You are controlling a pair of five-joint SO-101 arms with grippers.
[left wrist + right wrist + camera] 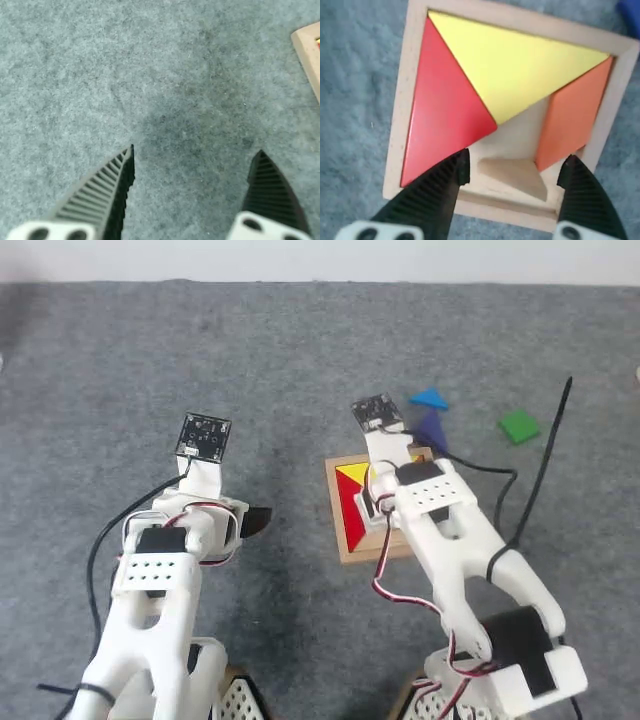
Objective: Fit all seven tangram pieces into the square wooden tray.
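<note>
Hovering the right gripper (pixel 517 160), spread wide and empty, over the tray (pixel 403 110), partly filled around the yellow triangle (pixel 520 70). Left gripper (pixel 195 150) gaping too, over bare carpet (pixel 100 60). Next up, probably fetching the green square (pixel 519 426) lying past the tray's far corner.

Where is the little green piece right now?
In the high view the green piece lies on the grey mat, outside the wooden tray and to its right, to the right of the blue triangle.

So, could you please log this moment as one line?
left gripper open over carpet | right gripper open above tray | red piece, yellow piece, orange piece in tray | blue piece, green piece outside
</note>
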